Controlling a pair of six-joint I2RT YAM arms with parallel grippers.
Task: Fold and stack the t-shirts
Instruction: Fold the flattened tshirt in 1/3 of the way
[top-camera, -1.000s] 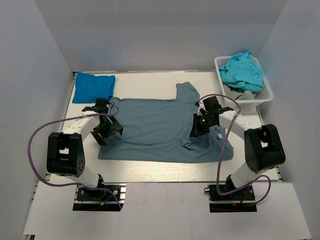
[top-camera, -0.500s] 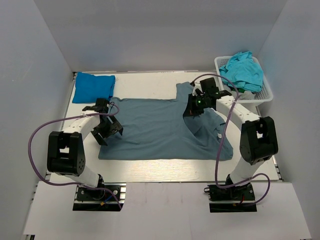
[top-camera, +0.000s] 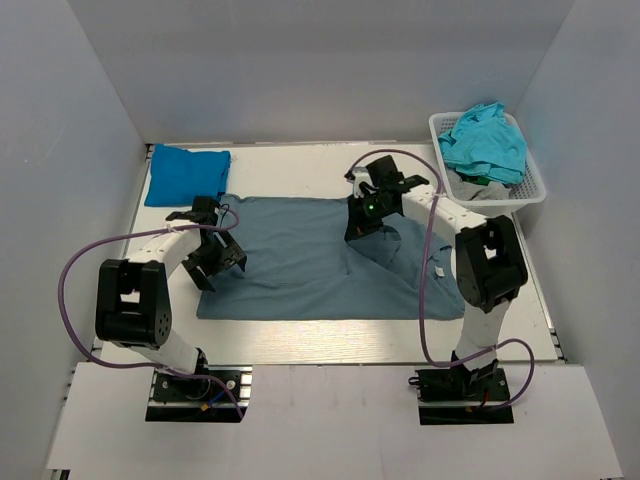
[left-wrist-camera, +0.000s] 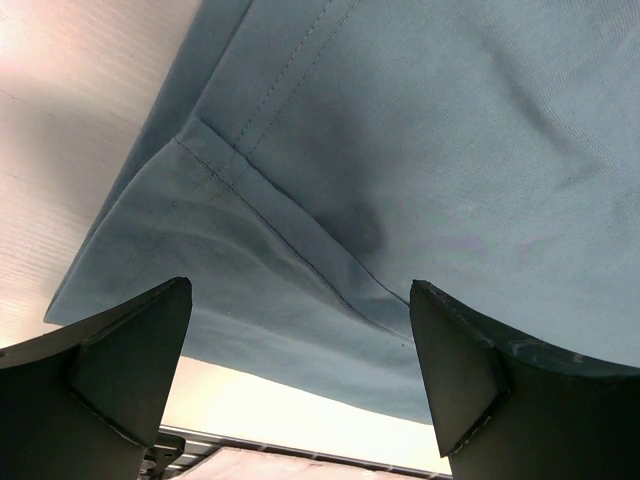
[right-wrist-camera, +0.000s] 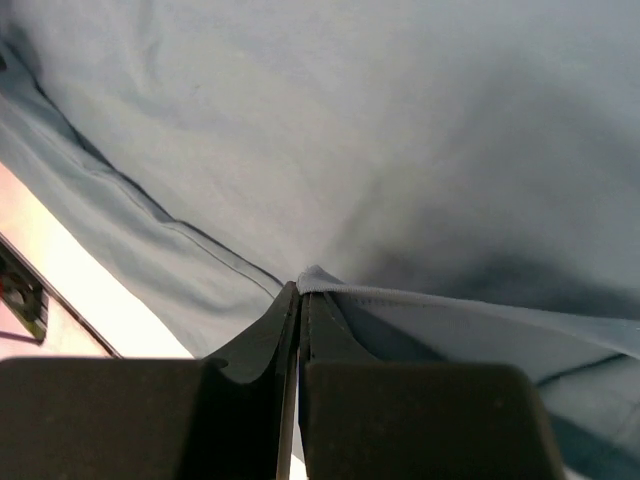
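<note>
**Folding the large grey-blue t-shirt.** The grey-blue t-shirt (top-camera: 300, 265) lies spread flat across the middle of the table (top-camera: 300, 340). The right gripper (right-wrist-camera: 300, 292) is clenched on a thin doubled edge of the cloth, pinched at the very fingertips. In the overhead view it holds that flap raised over the right-hand part of the shirt, near the far edge. The left gripper (left-wrist-camera: 300, 300) is released, its fingers spread wide just above the shirt's left side, where a stitched seam and a hem run beneath it; it grasps nothing. A folded bright blue t-shirt (top-camera: 187, 174) lies at the far left corner, well apart from the work. The turquoise t-shirts (top-camera: 487, 140) are heaped in the white mesh basket (top-camera: 498, 197) at the far right. To fold well, the held flap is best drawn low and level towards the shirt's midline, so that the cloth rolls over along a straight crease rather than dragging the layer beneath. The pinch looks shallow, so a slow, steady pull seems wise lest the edge slip out. The open left gripper could press down on its side to anchor the shirt. Release should come only once the flap lies flat, with its edge parallel to the hem.
</note>
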